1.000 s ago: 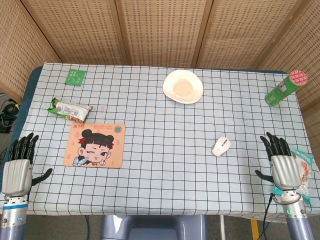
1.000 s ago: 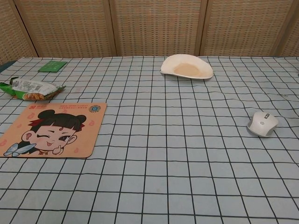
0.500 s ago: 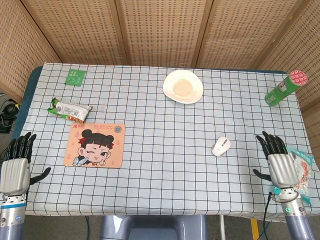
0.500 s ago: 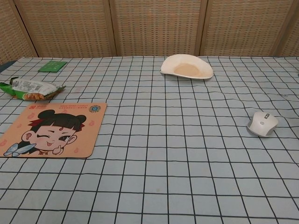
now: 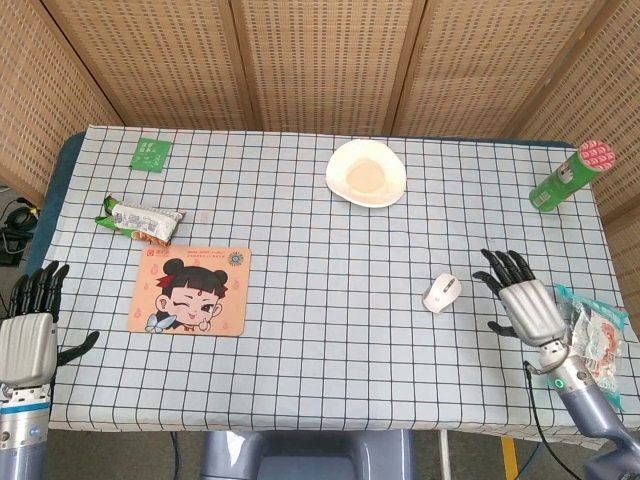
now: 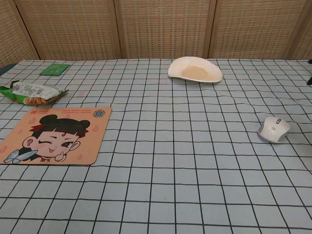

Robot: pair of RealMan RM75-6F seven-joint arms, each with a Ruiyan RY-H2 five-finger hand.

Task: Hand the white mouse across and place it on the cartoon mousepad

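mouse: the white mouse [image 5: 442, 293] lies on the checked cloth of the desk [image 5: 330, 360], right of centre, nothing touching it; in the chest view it sits near the right edge [image 6: 274, 128].
right hand: the right hand [image 5: 525, 304] hovers just right of the mouse, palm down, fingers spread and pointing up-left, holding nothing; a clear gap separates its fingertips from the mouse. The chest view catches only a dark sliver at the right edge.
left hand: the left hand [image 5: 28, 332] is at the desk's near left corner, fingers apart and empty, well apart from the mouse.
mousepad: the cartoon mousepad [image 5: 189, 291] lies flat on the left half of the desk, bare, between the left hand and the mouse, nearer the left hand.
plate: a white plate [image 5: 365, 173] sits at the far middle of the desk.
snack bag: a green snack bag [image 5: 140, 219] lies just behind the mousepad.
green packet: a flat green packet [image 5: 150, 153] sits at the far left.
can: a green can [image 5: 570, 176] with a pink top stands at the far right.
wrapper: a clear wrapper [image 5: 594, 335] lies by the right wrist, at the desk's right edge.
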